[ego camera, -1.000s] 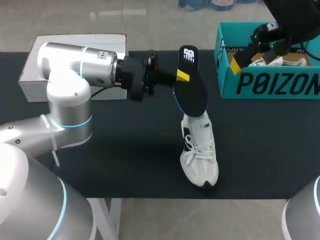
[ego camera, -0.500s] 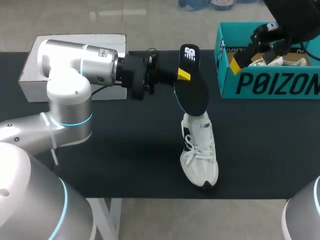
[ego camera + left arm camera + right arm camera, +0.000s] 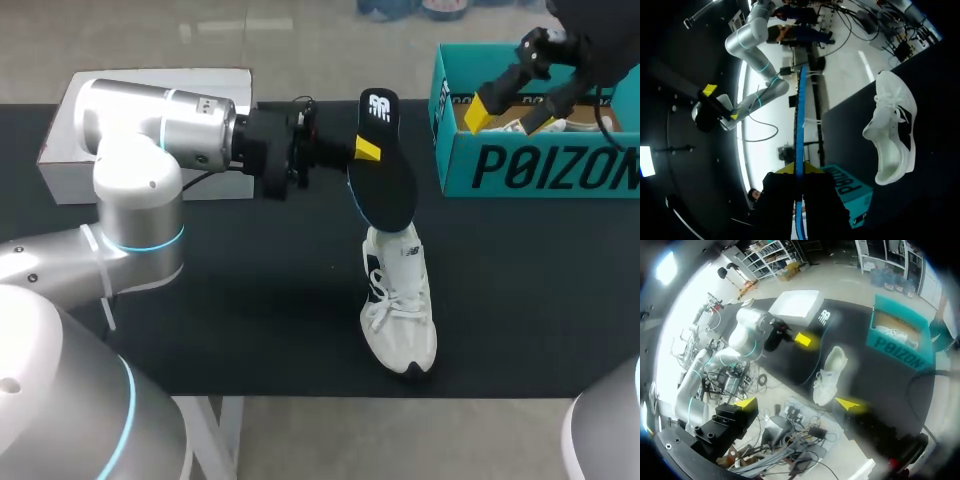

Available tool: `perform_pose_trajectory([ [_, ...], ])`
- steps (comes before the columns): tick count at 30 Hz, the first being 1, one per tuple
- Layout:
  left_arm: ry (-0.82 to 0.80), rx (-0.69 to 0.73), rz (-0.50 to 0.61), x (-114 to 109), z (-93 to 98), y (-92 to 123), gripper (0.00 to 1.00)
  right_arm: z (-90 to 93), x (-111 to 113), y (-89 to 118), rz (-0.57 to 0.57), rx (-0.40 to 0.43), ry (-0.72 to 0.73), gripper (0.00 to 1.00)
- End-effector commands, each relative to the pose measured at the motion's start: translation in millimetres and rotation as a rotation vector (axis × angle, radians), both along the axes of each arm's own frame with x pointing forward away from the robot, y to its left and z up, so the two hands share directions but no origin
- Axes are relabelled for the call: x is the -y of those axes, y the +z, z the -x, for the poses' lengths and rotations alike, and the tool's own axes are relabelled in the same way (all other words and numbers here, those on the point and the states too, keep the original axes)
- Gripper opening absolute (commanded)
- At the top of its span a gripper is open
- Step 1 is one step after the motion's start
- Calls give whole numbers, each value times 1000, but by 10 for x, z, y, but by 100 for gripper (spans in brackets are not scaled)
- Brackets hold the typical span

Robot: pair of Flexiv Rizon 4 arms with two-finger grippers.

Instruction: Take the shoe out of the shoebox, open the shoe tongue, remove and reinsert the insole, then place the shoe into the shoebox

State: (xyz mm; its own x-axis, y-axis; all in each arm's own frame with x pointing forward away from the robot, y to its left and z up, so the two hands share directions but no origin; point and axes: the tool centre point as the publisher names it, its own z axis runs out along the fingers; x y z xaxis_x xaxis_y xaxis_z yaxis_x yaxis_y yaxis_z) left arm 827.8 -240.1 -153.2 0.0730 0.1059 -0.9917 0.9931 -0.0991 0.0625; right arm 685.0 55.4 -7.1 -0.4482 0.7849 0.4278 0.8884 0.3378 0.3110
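Black insole [image 3: 382,170], one, pinched on edge in my left gripper [image 3: 362,150], near one white shoe [image 3: 398,300] lying on the table [image 3: 250,300]. My right gripper [image 3: 508,118] hangs spread over one teal shoebox [image 3: 540,168].

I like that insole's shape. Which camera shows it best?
Head view: the insole shows its broad black face, held by the left tool. Left wrist view shows only its thin edge; right wrist view shows it blending into the dark table.
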Motion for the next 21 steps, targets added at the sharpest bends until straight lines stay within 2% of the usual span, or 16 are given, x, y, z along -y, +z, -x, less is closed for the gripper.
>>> perform_pose_trajectory([
  [1, 1, 2, 1, 16, -8, -6, 0, -70, 89, -254, -359, -127, 51, 100],
  [9, 1, 2, 1, 16, -8, -6, 0, -137, 72, -397, -555, -145, 64, 100],
  [15, 1, 2, 1, 16, -8, -6, 0, -171, 3, -447, -576, -106, 72, 100],
  [21, 1, 2, 1, 16, -8, -6, 0, -375, -70, -577, -597, -130, 59, 100],
])
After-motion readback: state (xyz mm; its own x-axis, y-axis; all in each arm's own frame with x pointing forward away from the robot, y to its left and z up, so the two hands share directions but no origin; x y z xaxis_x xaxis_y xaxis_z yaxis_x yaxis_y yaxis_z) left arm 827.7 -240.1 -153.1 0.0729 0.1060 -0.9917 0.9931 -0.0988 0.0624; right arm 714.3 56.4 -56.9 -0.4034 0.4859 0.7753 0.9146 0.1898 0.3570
